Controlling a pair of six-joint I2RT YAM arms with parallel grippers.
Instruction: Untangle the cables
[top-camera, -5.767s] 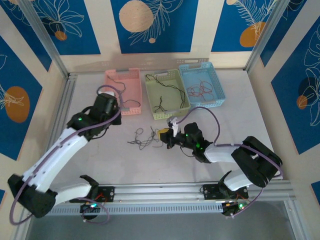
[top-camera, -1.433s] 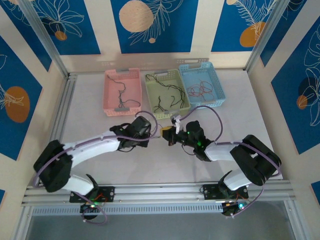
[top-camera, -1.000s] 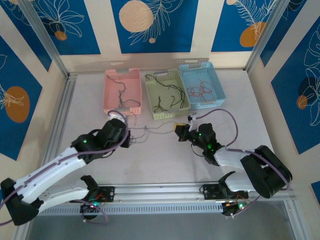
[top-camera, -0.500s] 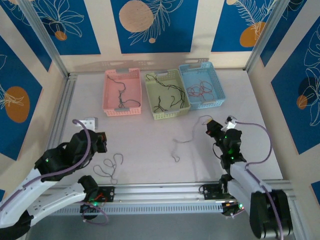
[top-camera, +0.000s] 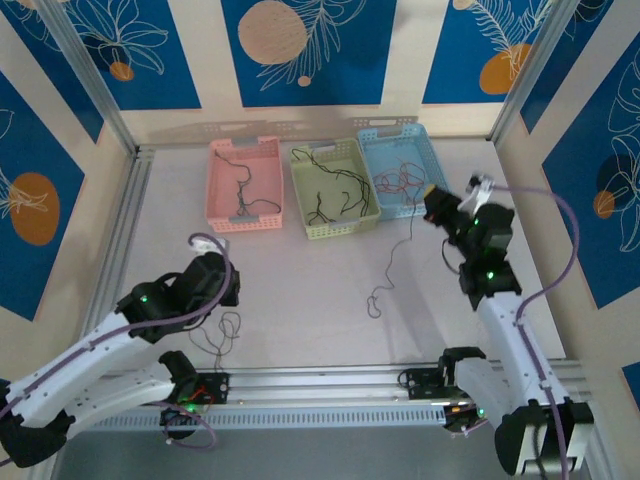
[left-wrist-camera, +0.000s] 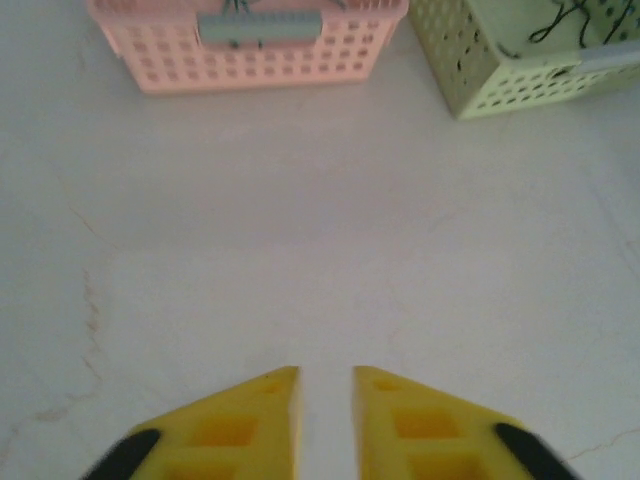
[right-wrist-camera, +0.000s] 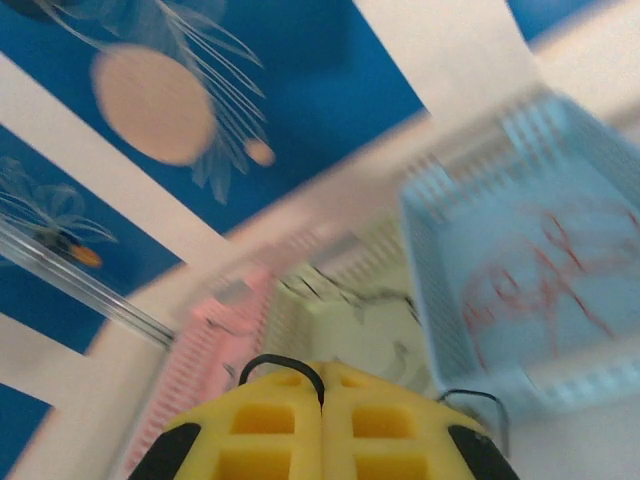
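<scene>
One thin dark cable (top-camera: 388, 272) hangs from the right gripper (right-wrist-camera: 322, 380), whose jaws are closed on it, and drops to the table (top-camera: 300, 270) on its inboard side, while a second looped cable (top-camera: 226, 335) lies just on the near side of the left gripper (left-wrist-camera: 325, 377), whose jaws are slightly parted and empty, facing the pink basket (left-wrist-camera: 250, 50) and green basket (left-wrist-camera: 520, 75).

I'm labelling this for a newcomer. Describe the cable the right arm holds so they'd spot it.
Take the blue basket, rightmost in the row of three. At its near edge the right pincer is shut on a thin dark cable trailing down onto the table, the only one raised at one end.
</scene>
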